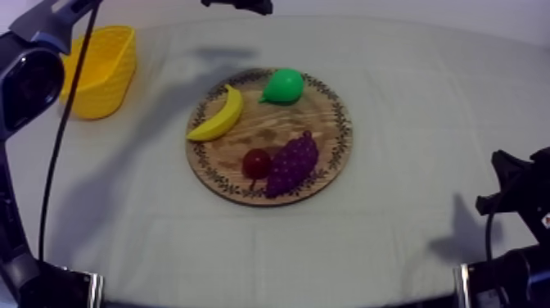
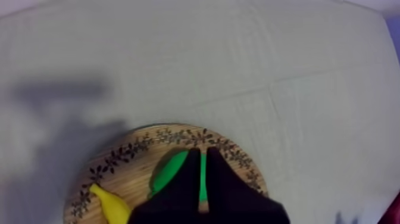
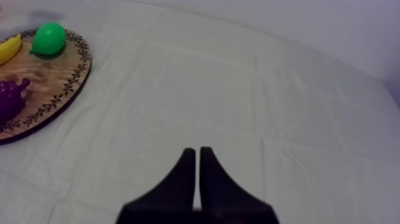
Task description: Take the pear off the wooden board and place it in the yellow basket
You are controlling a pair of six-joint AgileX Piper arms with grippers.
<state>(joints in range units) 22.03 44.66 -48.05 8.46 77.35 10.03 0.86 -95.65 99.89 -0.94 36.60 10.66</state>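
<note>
Because no grasp is made yet, my left gripper (image 2: 201,152) hangs closed and empty above the pear (image 2: 166,170), which lies beneath it on the board (image 2: 137,146); the basket (image 1: 102,70) stands well apart.

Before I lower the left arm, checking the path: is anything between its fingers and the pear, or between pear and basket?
Nothing visible does. The left gripper hangs over the pear; toward the yellow basket, only the banana lies close by.

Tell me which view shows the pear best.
Top view: the pear sits whole and unblocked on the wooden board. Left wrist view: partly behind the fingers of the left gripper. Right wrist view: whole but farther off.
</note>
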